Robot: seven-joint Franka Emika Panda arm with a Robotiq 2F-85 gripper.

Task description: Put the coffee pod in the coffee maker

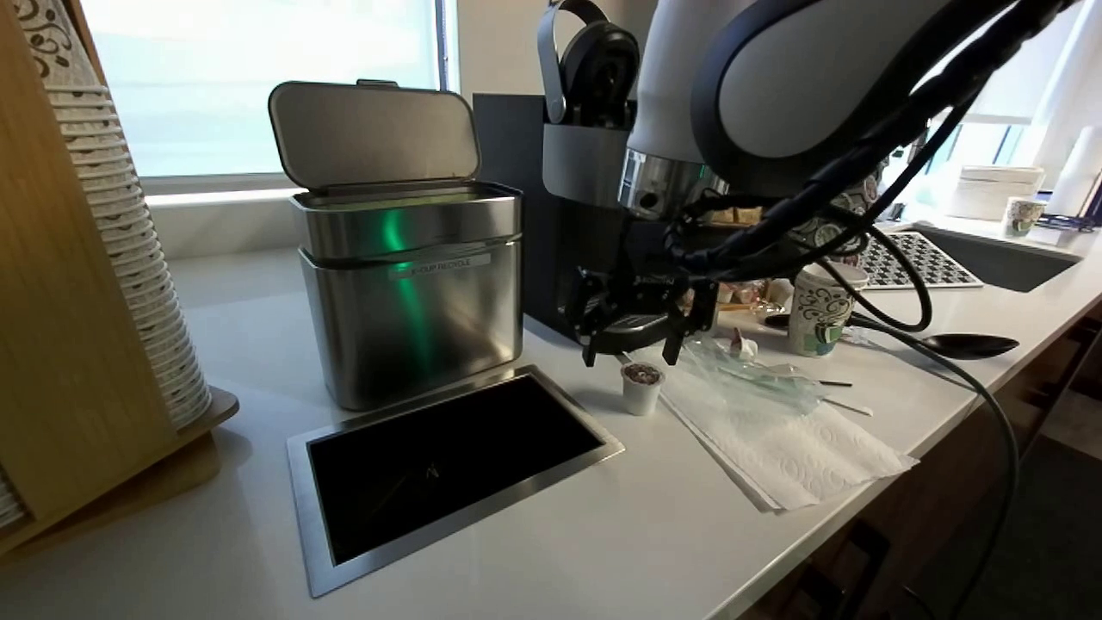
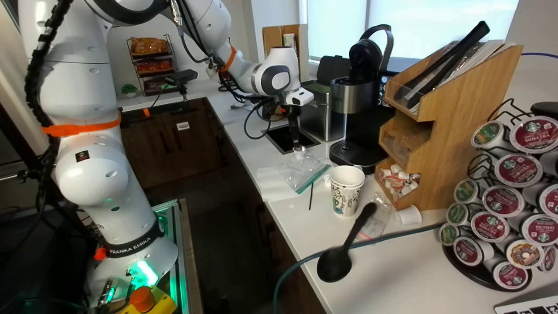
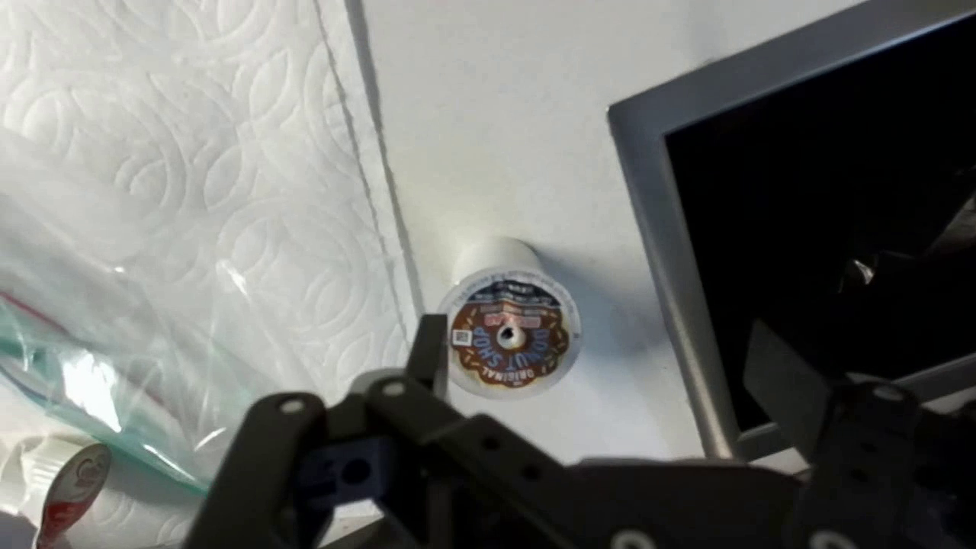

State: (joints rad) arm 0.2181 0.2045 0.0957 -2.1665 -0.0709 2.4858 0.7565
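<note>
The white table point(image 1: 551, 560) carries the things in front of you, and your arm point(image 2: 89, 174) reaches over it from a base standing off its edge. On the table stands the coffee maker point(image 2: 353, 96), grey and black; you can see its handle up and its black top lifted. Beside it is the steel bin point(image 1: 422, 301), lid tipped back. In front of the bin, a metal-framed opening point(image 1: 465, 515) is set into the table, dark inside. A white paper towel point(image 1: 801, 465) lies flat near the table's edge. Farther along you have a black spoon point(image 2: 335, 264), and on the towel a clear plastic bag point(image 1: 766, 383) with a green strip. Your claw point(image 1: 630, 355) hangs low over the table, pointing down, its two fingers point(image 3: 429, 351) spread wide. A patterned paper cup point(image 2: 344, 192) stands upright near the spoon's handle. Smallest is your coffee pod point(image 3: 509, 328): upright on the table, label up, between the towel and the opening's frame. In the wrist view it shows between the fingers, much nearer one; whether that finger touches its rim, you cannot tell.
</note>
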